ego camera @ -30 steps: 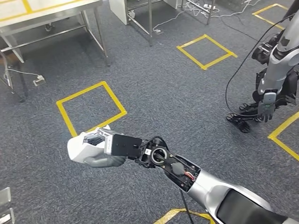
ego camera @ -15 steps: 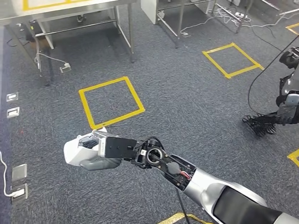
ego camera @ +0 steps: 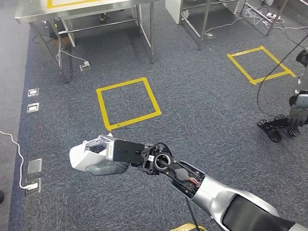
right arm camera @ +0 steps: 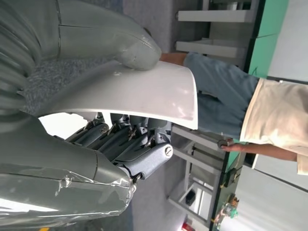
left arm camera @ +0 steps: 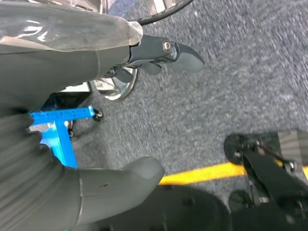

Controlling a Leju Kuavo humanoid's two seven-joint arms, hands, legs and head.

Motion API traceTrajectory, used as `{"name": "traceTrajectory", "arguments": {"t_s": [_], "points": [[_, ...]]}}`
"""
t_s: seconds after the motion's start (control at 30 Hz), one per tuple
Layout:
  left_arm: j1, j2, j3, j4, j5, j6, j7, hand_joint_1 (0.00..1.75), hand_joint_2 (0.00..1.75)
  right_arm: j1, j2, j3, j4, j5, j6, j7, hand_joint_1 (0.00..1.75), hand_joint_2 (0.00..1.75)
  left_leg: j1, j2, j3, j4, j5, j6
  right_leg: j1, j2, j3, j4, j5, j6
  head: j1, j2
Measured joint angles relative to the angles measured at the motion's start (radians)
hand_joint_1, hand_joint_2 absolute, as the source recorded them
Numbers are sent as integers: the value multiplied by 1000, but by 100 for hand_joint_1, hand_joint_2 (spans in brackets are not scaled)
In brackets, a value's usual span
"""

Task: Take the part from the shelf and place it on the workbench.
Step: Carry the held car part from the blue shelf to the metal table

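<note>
- Right hand [ego camera: 103, 156] reaches out over the grey carpet [ego camera: 203, 110], arm stretched forward across the head view.
- It grips the white part [ego camera: 80, 156]: thumb under it, dark fingers curled over the top, the part's free end sticking out past the fingertips.
- Up close at the right wrist, the part [right arm camera: 145, 94] is a smooth curved white shell, the thumb [right arm camera: 120, 38] pressed on one face and the fingers [right arm camera: 134, 139] wrapped against the other.
- Beyond the part in that view stands a person [right arm camera: 254, 115] in blue trousers and a pale top, next to a metal frame.
- Just ahead of the hand on the floor: a yellow square [ego camera: 128, 103] of tape, the part's tip near its closest corner.
- Further beyond the hand, a steel bench [ego camera: 83, 9] on legs.
- Off to the side of the hand, floor sockets [ego camera: 33, 168] with a white cable [ego camera: 14, 144] plugged in.
- Left hand [left arm camera: 109, 110] hangs over the carpet, thumb and fingers apart, nothing between them.
- Past its fingers: a yellow tape line [left arm camera: 199, 173] and a blue frame [left arm camera: 61, 130].
- Far right of the head view, another robot [ego camera: 300, 103] on the carpet with a black cable [ego camera: 275, 62] trailing to it.
</note>
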Motion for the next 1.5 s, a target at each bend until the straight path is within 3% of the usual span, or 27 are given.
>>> {"name": "traceTrajectory", "arguments": {"t_s": [0.17,0.27,0.47,0.73,0.9,0.97,1.03,1.1,1.13,1.17,1.2,1.27,1.3,1.37,1.43,1.5], "points": [[0,0,0,0,-1,0,0,0,175,0,1,2,1,-5,2,-7,147,175,1,0,5,-11,5,-12,1,0,-1,1,0,-6,-19,0],[0,0,0,0,-2,0,0,0,175,0,1,2,2,-5,4,-11,147,175,1,0,5,-13,5,-23,2,-1,-1,1,-1,-9,-21,0],[0,-1,0,0,-2,-1,0,0,175,-1,1,2,8,-5,6,-13,147,175,1,0,5,-13,4,-27,2,-1,1,-1,-1,-9,-22,0],[0,0,0,0,0,-4,2,0,175,-1,2,7,15,-1,12,-19,147,175,-2,0,3,-10,2,-25,-1,-2,4,-7,0,-7,-21,0],[0,3,0,0,4,-4,2,0,175,-1,6,8,16,-1,16,-21,147,175,-6,0,3,-7,-3,-8,-6,-2,8,-14,1,5,-26,0],[0,2,0,0,5,-4,2,0,175,-1,10,8,16,-1,17,-22,147,175,1,3,16,-25,3,-3,-4,-5,8,-7,-7,10,-25,0],[0,0,0,0,5,-5,2,0,175,-4,12,9,16,-1,19,-24,147,175,9,7,31,-43,7,2,-2,-10,-28,77,-54,16,-18,0],[0,0,0,0,5,-5,2,0,175,-4,12,9,18,-1,20,-25,147,175,9,9,35,-44,5,4,-4,-12,-103,225,-119,21,-10,0],[0,0,0,0,5,-5,2,0,175,-2,12,9,20,-1,20,-24,147,175,9,9,36,-44,4,3,-7,-12,-133,277,-133,24,-6,0],[1,0,0,0,6,-5,2,0,175,0,11,9,22,-1,21,-24,147,175,10,8,37,-43,1,1,-10,-12,-146,294,-126,27,-4,0],[2,0,0,0,6,-5,2,0,175,0,11,10,23,-1,22,-24,147,175,12,6,38,-41,-2,-3,-14,-13,-138,267,-99,30,-2,0],[2,0,0,0,7,-5,2,0,175,-1,11,10,25,-1,23,-25,147,175,16,2,40,-30,-13,-14,-21,-11,-82,133,-21,36,1,0],[2,0,0,0,7,-5,2,0,175,-3,12,11,26,-1,23,-26,147,175,16,0,38,-22,-20,-22,-22,-6,-54,72,3,37,4,0],[1,1,0,0,8,-5,2,0,175,-5,14,11,27,-1,23,-28,147,175,14,-4,32,-10,-28,-35,-22,3,-31,16,14,25,6,0],[1,2,0,0,9,-5,2,0,175,-5,15,13,30,-1,23,-30,147,175,15,-5,31,-10,-30,-43,-20,3,-30,16,11,7,-3,0],[2,2,0,0,11,-5,2,0,175,-6,17,15,34,0,23,-31,147,175,18,15,20,19,-46,-50,-19,0,-24,15,8,-5,-15,0]]}}
